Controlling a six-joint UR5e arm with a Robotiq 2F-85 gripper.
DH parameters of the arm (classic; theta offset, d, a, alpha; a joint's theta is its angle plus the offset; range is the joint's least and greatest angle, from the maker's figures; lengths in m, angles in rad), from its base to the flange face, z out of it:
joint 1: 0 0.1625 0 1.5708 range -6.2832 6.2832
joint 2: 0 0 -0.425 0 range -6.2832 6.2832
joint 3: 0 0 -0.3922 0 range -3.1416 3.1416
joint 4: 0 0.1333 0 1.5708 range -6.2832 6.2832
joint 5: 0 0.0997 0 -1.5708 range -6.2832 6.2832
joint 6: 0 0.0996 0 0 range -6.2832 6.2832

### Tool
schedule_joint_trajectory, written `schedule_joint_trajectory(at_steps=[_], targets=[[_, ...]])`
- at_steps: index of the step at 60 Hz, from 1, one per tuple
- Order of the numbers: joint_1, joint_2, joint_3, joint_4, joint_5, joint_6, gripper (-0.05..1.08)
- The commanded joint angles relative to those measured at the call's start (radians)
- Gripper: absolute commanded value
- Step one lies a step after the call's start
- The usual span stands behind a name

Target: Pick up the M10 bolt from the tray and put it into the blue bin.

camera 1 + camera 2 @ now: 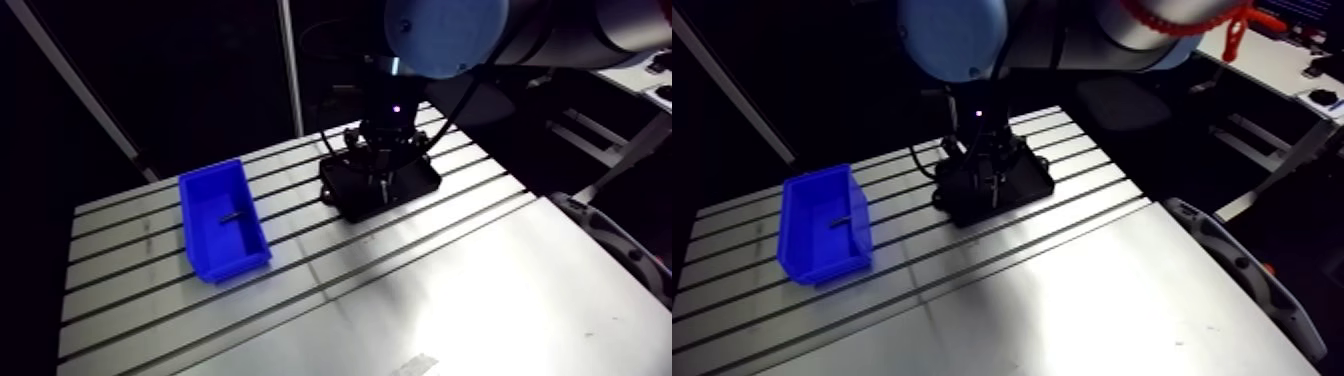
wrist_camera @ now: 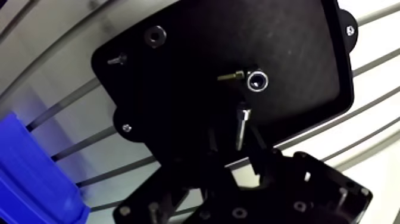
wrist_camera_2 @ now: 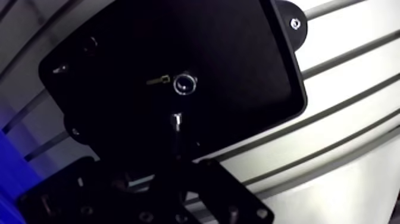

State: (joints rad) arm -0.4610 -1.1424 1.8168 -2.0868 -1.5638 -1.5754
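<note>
Item: M10 bolt (image 2: 241, 122). Long silver shank, lying on the floor of the black tray (image 2: 297, 71). It is not held by the end effector (image 2: 238, 152), whose dark fingers stand open on either side of it.

Tray: flat, black, rounded corners, screwed down at its lugs, far centre of the slotted bench (image 1: 480, 270).

Also lying in the tray:
- a bright socket-head screw (image 2: 258, 80), just beyond the bolt
- a small brass-coloured screw (image 2: 229, 76), beside that screw
- a dark socket head (image 2: 155, 36)
- a short screw (image 2: 117, 59) near the tray's far-left corner

Blue bin (image 1: 212, 178): open-topped, on the bench to the left of the tray and well apart from it. It holds one small dark piece (image 1: 230, 214).
</note>
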Motion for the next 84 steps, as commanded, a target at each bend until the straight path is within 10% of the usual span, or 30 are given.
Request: schedule_joint_trajectory(at_steps=[1, 84], targets=[[0.001, 0.005, 0.003, -0.006, -0.003, -0.008, 0.61], [0.001, 0.043, 0.003, -0.009, -0.025, -0.045, 0.64]])
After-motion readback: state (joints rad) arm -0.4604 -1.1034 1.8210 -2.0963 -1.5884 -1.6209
